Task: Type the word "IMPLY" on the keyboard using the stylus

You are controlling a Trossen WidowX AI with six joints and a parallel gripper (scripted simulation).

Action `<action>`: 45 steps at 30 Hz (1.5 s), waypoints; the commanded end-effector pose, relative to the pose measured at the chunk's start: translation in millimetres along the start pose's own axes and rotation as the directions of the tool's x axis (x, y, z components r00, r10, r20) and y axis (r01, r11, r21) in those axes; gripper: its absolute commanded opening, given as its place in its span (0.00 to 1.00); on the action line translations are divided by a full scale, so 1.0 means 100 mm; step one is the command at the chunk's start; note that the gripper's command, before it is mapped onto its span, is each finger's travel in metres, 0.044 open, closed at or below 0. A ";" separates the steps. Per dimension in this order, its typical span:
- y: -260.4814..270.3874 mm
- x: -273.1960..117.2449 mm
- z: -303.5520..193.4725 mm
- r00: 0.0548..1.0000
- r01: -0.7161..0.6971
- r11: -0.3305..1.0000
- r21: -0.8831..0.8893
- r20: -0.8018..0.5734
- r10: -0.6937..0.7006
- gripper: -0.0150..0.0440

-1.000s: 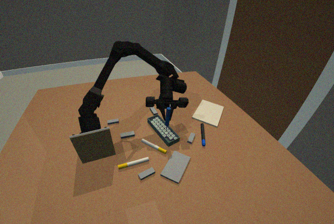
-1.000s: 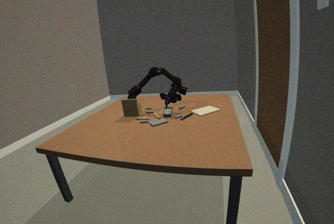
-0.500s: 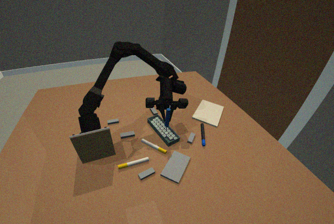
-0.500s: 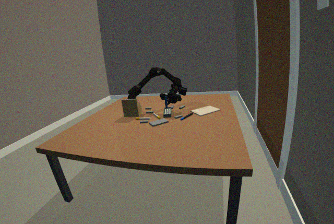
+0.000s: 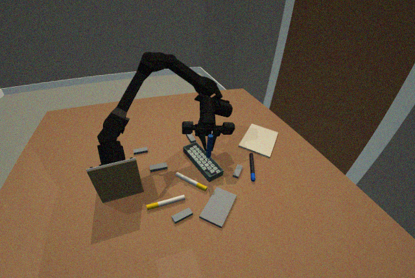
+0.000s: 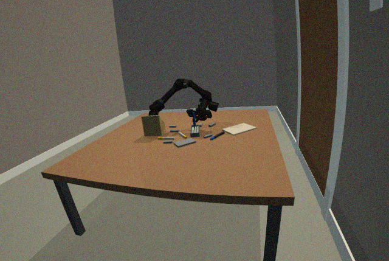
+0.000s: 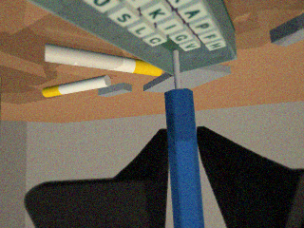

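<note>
My gripper [image 5: 205,138] [image 6: 194,115] [image 7: 181,134] is shut on the blue stylus [image 5: 210,144] [image 6: 193,120] [image 7: 181,138] and holds it nearly upright over the keyboard [image 5: 214,175] [image 6: 195,131] [image 7: 127,46]. The keyboard is small, dark green with pale keys, and lies flat at the middle of the desk. In the wrist view the stylus's thin grey tip [image 7: 176,66] meets the keyboard at a dark spot in the key row nearest its edge. I cannot read which key that is.
Two white markers with yellow ends [image 5: 191,181] [image 5: 165,201] [image 7: 95,59] [image 7: 76,86] lie near the keyboard. A grey slab [image 5: 218,206], a black pen with a blue end [image 5: 251,166], a cream pad [image 5: 259,139], several small grey blocks and an upright olive board [image 5: 115,179] [image 6: 152,125] surround it.
</note>
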State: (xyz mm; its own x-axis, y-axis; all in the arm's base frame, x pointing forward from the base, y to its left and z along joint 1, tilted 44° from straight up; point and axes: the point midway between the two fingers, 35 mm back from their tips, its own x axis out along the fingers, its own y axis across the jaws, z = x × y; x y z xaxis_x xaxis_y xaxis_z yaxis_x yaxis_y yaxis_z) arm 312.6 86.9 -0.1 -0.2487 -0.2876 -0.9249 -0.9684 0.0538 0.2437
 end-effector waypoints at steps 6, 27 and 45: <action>0.01 0.00 0.01 1.000 -0.003 1.000 0.005 0.002 0.003 0.39; 0.02 0.06 0.10 1.000 -0.003 1.000 0.005 0.002 0.003 0.39; 0.02 0.09 0.16 1.000 -0.003 1.000 0.005 0.003 0.003 0.39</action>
State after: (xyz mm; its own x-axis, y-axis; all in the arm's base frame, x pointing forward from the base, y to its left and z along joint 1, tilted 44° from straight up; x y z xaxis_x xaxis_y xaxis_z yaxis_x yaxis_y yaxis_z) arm 308.1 97.9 -11.0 -0.2507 -0.2878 -0.9243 -0.9678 0.0538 0.2458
